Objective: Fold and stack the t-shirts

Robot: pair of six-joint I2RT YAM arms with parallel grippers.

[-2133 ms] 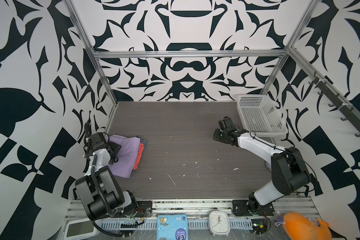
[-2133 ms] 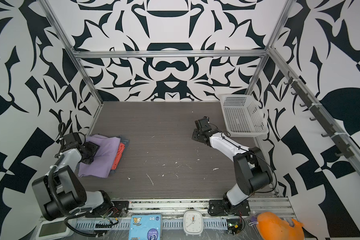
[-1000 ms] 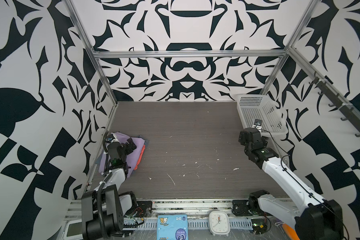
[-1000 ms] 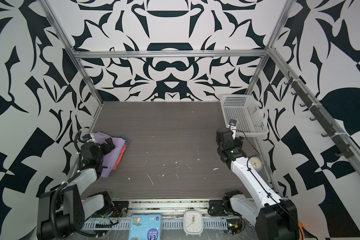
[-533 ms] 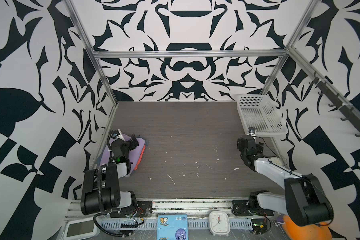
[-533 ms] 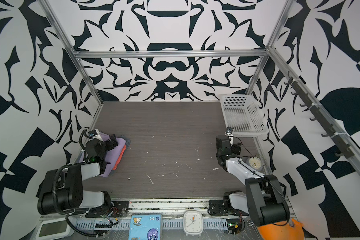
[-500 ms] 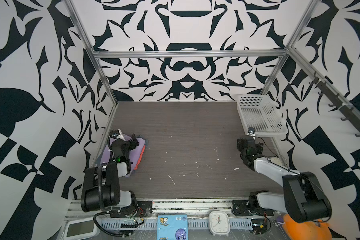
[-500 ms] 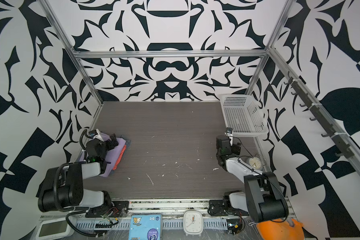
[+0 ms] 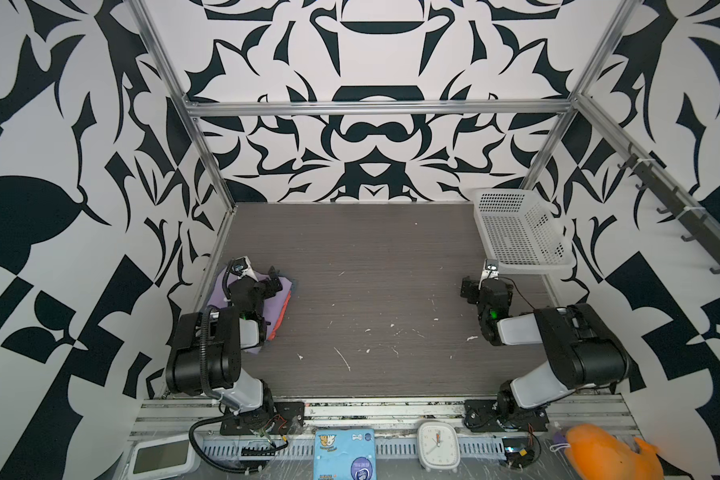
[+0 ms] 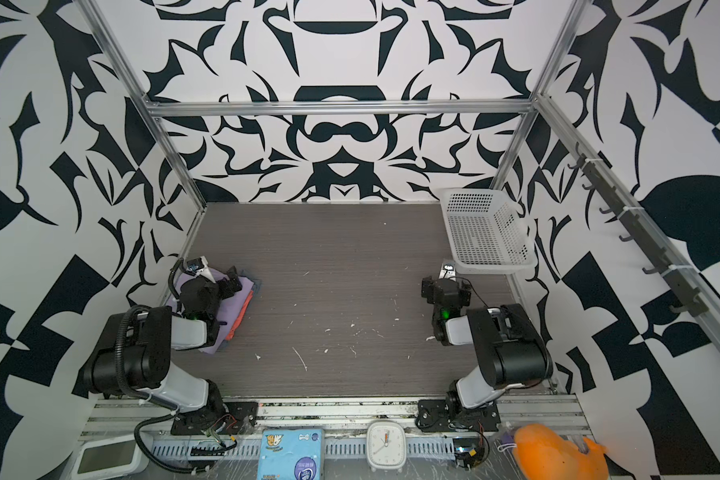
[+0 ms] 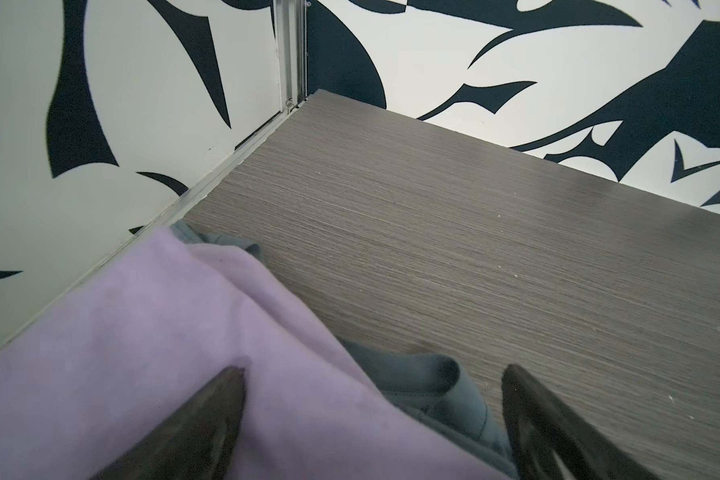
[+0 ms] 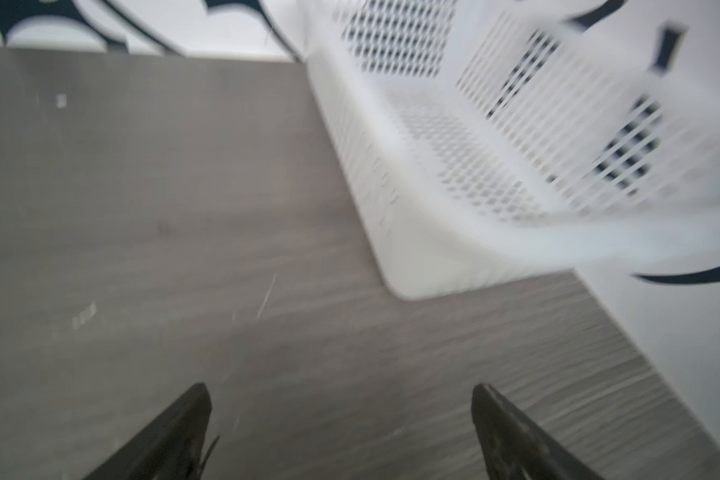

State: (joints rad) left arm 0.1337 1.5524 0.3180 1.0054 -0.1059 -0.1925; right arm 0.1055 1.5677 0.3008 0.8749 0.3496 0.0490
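The three t-shirts lie stacked at the 9 o'clock edge of the table (image 9: 371,257), against the side wall. The lavender shirt (image 11: 142,332) is on top, a coral shirt (image 9: 284,308) shows along the stack's 3 o'clock edge, and a grey-blue shirt (image 11: 427,380) protrudes from underneath. The left gripper (image 11: 373,369) sits over the stack with its jaws spread wide and nothing between them. One finger (image 11: 208,415) is over the lavender cloth and the other is over the table beside the grey-blue hem. Contact with the cloth cannot be confirmed. The right gripper (image 12: 341,386) is at 3 o'clock above bare table, released, jaws wide and empty. A white basket (image 9: 528,265) stands at 2 o'clock, near this gripper.
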